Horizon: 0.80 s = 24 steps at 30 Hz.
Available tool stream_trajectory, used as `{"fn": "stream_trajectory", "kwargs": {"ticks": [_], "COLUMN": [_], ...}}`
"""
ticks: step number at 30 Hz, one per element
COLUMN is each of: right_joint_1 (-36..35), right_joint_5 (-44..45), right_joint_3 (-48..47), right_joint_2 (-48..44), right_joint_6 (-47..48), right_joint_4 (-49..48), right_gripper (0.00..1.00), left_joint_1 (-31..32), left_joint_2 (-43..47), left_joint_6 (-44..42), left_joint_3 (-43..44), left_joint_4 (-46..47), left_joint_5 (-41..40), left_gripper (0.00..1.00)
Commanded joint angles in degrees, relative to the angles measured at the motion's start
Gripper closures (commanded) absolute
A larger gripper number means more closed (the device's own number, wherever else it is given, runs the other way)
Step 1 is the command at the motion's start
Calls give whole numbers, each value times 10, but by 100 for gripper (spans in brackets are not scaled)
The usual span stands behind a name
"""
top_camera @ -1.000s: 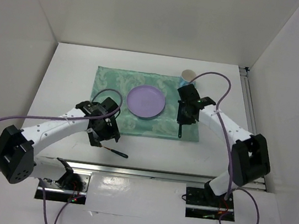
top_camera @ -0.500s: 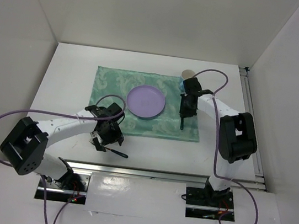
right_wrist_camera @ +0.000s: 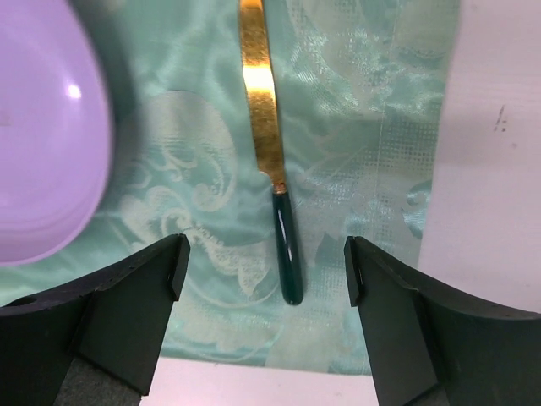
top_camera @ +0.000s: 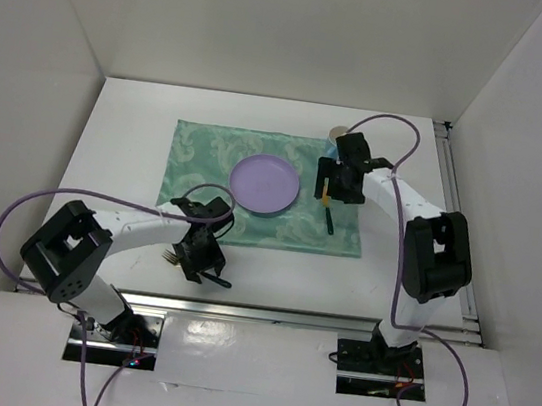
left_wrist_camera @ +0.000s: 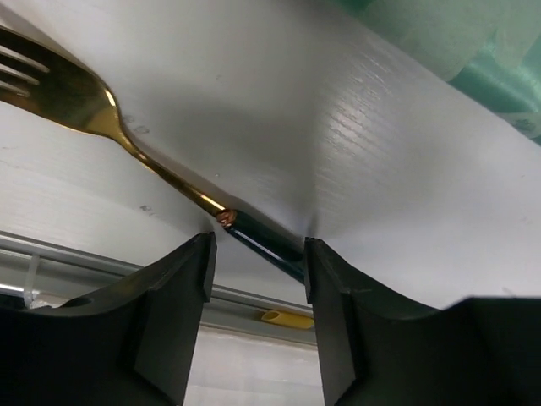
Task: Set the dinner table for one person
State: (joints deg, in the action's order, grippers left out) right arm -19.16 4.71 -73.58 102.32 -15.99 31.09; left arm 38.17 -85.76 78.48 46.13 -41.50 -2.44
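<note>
Lilac plate (top_camera: 266, 184), teal swirl-patterned cloth (top_camera: 197, 152), gold-and-green knife (right_wrist_camera: 269, 152), white dinner table (top_camera: 131, 123)

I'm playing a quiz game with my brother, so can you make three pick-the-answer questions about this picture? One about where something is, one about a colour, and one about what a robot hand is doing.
1. Where is the knife?
A) on the plate
B) on the cloth, beside the plate
C) held up in the air

2. What colour is the plate?
A) purple
B) red
C) yellow

3. What is the right gripper doing?
A) squeezing the knife
B) squeezing the plate
C) open above the knife

Answers:
1. B: the knife lies flat on the green cloth, just right of the plate.
2. A: the plate is plain light purple.
3. C: its two fingers stand wide apart with the knife lying untouched between them.
</note>
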Motion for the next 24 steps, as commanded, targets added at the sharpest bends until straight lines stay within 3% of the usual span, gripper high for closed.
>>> {"fn": "stream_trajectory", "kwargs": {"ticks": [1,4,5,7,13,16,18,19,24], "right_joint_1": [-6,-11,-17,-22,-22,-22,-16,-7,17], "right_joint_5": [-6,6,18,35,50,40,16,0,-53], "right_joint_3": [-8,-8,-8,-8,-35,-40,-40,-40,-40], "right_joint_2": [-61,-75,-83,-88,-99,-120,-133,-140,-210], "right_joint_6": [-2,-2,-2,3,14,14,-1,-6,-27], "right_joint_4": [11,22,22,27,50,56,62,62,90], "right_gripper": [14,14,14,14,14,14,12,6,0], "left_joint_1": [10,16,16,23,52,32,-2,-27,-64], "left_joint_2": [-17,-29,-29,-15,143,179,152,122,-120], "left_joint_6": [28,47,60,75,82,-21,-137,-158,-258], "left_joint_3": [3,-3,-3,-8,31,109,162,228,407], "left_joint_4": [8,8,-1,-38,-195,-249,-249,-265,-299], "left_joint_5": [3,3,-3,-16,-99,-159,-176,-206,-296], "left_gripper": [39,62,83,99,100,100,100,100,100]}}
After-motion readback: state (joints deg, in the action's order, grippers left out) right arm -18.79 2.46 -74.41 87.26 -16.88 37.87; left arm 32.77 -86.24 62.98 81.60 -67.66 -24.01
